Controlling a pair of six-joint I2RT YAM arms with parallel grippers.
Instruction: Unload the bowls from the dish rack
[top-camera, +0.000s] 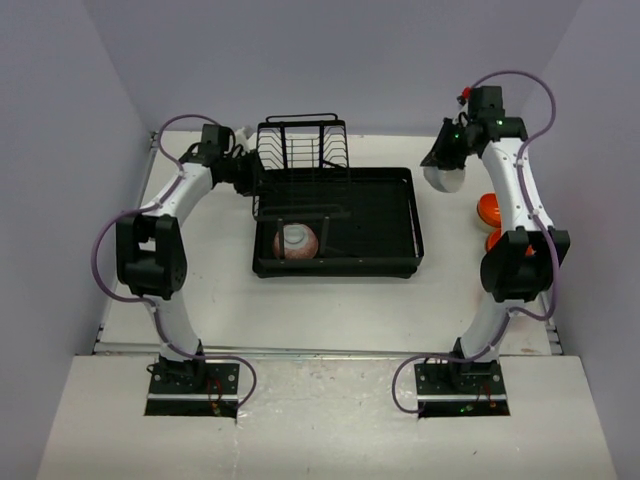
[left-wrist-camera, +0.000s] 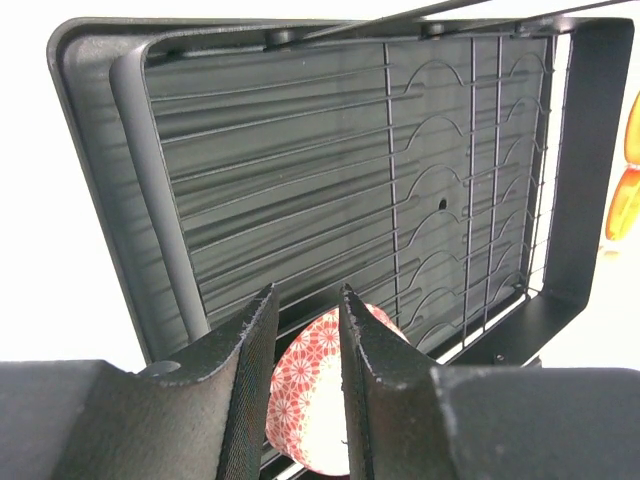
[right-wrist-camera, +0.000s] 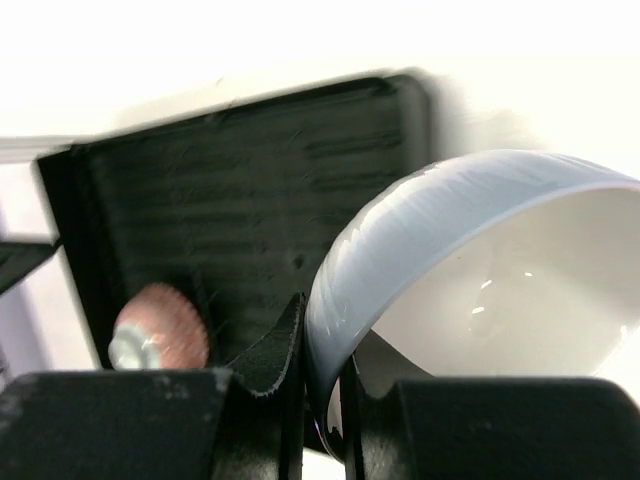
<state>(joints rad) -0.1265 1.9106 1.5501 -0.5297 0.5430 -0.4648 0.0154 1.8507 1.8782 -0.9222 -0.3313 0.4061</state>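
The black dish rack (top-camera: 380, 215) lies mid-table, its upright wire section (top-camera: 300, 150) at the far left end. A pink-and-white patterned bowl (top-camera: 296, 240) sits in its near left part. My left gripper (top-camera: 247, 178) hovers at the rack's left edge, jaws partly open and empty. In the left wrist view the patterned bowl (left-wrist-camera: 305, 400) shows beyond the gap of the gripper (left-wrist-camera: 305, 312). My right gripper (top-camera: 440, 150) is shut on the rim of a white bowl (top-camera: 445, 178), held in the air just right of the rack. In the right wrist view the gripper (right-wrist-camera: 322, 345) pinches the white bowl (right-wrist-camera: 490, 270).
Two orange bowls (top-camera: 489, 210) (top-camera: 496, 241) sit on the table right of the rack, partly hidden by the right arm; they also show in the left wrist view (left-wrist-camera: 625, 205). The rack's tray (right-wrist-camera: 250, 190) and patterned bowl (right-wrist-camera: 160, 328) show in the right wrist view. Walls enclose the table.
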